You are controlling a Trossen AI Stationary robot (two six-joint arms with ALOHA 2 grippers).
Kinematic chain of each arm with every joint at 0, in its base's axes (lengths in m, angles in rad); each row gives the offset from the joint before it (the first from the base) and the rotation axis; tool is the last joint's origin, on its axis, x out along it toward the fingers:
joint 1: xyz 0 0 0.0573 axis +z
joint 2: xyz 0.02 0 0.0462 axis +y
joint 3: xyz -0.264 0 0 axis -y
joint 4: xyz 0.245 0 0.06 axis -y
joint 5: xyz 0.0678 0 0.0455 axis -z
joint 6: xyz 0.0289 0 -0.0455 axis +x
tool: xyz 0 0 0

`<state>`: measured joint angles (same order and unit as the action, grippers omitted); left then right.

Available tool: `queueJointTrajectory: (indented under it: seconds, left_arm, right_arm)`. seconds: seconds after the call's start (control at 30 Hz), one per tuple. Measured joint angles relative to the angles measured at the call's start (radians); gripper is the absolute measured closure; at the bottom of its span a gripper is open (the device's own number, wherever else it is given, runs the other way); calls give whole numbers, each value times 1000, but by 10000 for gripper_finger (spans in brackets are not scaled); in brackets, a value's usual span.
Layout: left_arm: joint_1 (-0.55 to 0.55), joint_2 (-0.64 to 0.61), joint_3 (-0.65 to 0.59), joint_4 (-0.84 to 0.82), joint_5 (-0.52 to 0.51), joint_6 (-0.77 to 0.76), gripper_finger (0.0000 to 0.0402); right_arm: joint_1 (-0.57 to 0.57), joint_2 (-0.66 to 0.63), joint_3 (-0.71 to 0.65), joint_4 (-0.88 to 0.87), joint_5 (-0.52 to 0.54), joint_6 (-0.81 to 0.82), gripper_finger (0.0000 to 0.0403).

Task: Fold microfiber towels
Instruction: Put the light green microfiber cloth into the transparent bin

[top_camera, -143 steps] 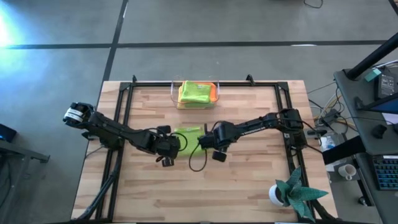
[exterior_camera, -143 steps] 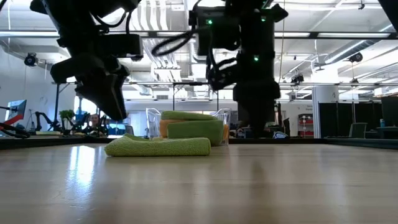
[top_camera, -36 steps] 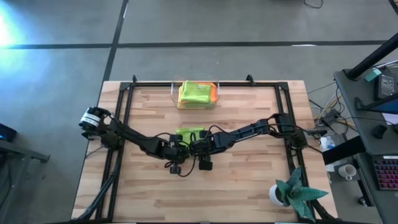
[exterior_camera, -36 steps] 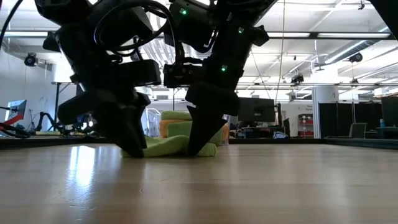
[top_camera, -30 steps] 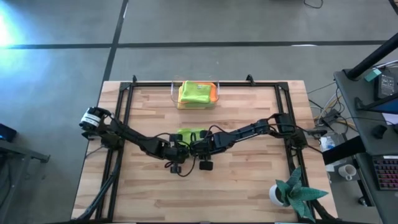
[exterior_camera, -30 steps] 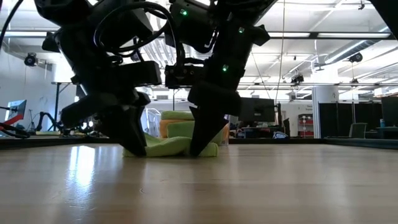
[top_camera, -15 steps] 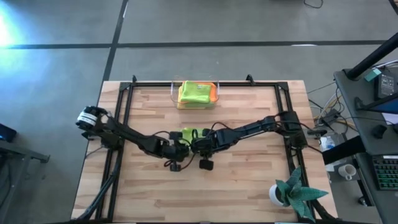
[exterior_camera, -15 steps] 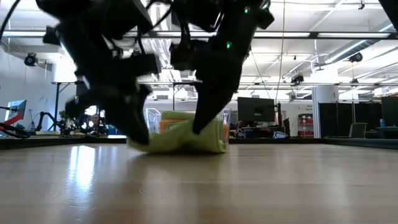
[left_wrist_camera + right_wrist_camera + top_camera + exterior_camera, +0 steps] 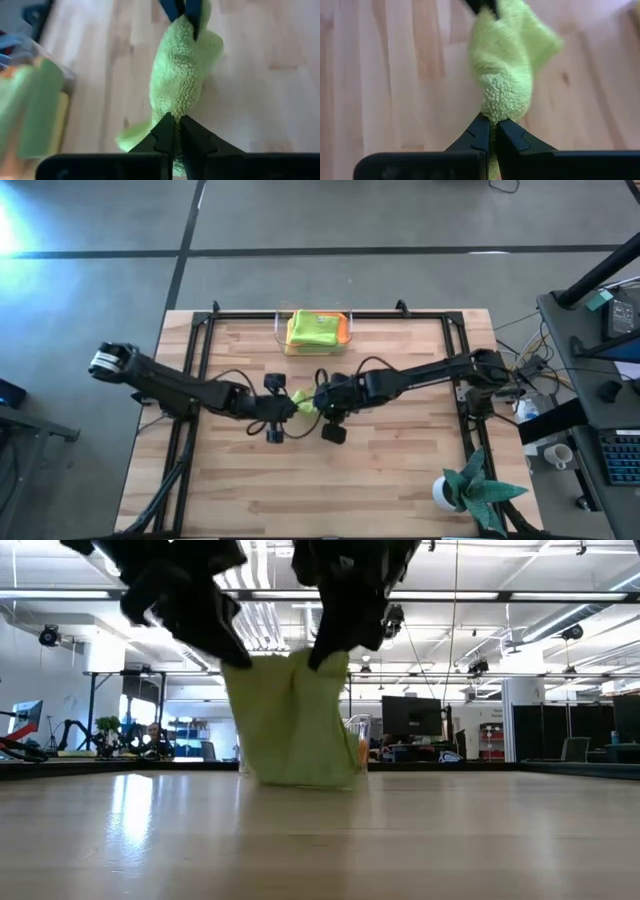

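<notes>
One lime green microfiber towel (image 9: 295,720) hangs bunched between my two grippers above the middle of the table. My left gripper (image 9: 290,406) is shut on its left upper end and my right gripper (image 9: 318,402) on its right upper end, the two close together. The towel's lower end (image 9: 300,778) reaches down to about the table top; whether it touches I cannot tell. Other folded towels, green on top with orange and yellow showing, lie in the clear plastic bin (image 9: 315,330) at the far edge. My left gripper pinches a bunched upper end of the green towel (image 9: 172,107) between its two fingers, slanting down from the table's left. The cloth hangs slack below. My right gripper pinches the other bunched upper end (image 9: 496,112) between its two fingers, slanting down from the table's right. Several layers seem gathered there, and the towel sags between the two holds.
A teal spiky plant in a white pot (image 9: 468,490) stands at the near right corner. A black frame (image 9: 200,340) runs along the table's left, far and right sides. Bare wood lies in front of the grippers toward the near edge.
Both grippers have risen from the table top with the green towel between them. The towel, which lay as a low bundle on the table, is drawn up and now hangs below the fingers, only its lower end near the wood.
</notes>
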<state>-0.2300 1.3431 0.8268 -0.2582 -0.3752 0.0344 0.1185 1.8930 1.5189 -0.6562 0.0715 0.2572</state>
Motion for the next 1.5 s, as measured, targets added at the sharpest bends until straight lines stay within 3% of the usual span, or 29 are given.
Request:
queueJointTrajectory:
  seconds: [0.27, 0.73, 1.07, 1.5]
  left_arm:
    - [50, -103, 36, 1, -9, 164, 396]
    - [147, -120, 85, 13, -121, 391, 396]
    - [338, -119, 113, 57, -106, 468, 396]
    - [543, -76, 135, 237, -50, 559, 400]
  right_arm:
    - [-38, -27, 81, -19, 8, 23, 394]
    - [-128, -27, 263, -127, 91, -75, 394]
    - [-260, -27, 328, -113, 116, -215, 394]
    - [-433, -24, 322, -70, 102, -370, 394]
